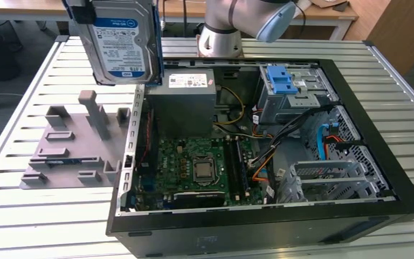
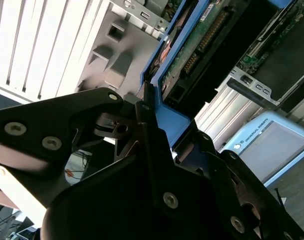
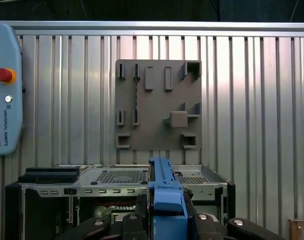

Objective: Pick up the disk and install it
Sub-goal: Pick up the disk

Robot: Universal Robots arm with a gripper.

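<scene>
Pincer: in the second wrist view the pincer (image 2: 152, 107) is closed tight on the blue edge frame of the disk (image 2: 191, 47).
Disk: in the exterior view the disk (image 1: 123, 43) hangs upright in the air, label towards the camera, at about 11 o'clock from the open computer case (image 1: 264, 229).
Holder plate: the grey holder plate (image 1: 74, 145) lies on the slatted tabletop (image 1: 41, 221), at 9 o'clock from the case.
Power supply: the grey power supply (image 1: 181, 102) sits inside the case, at 5 o'clock from the disk.

A slatted metal table (image 1: 41, 221) carries a grey fixture plate (image 1: 63, 145) beside an open computer case (image 1: 264, 226)
</scene>
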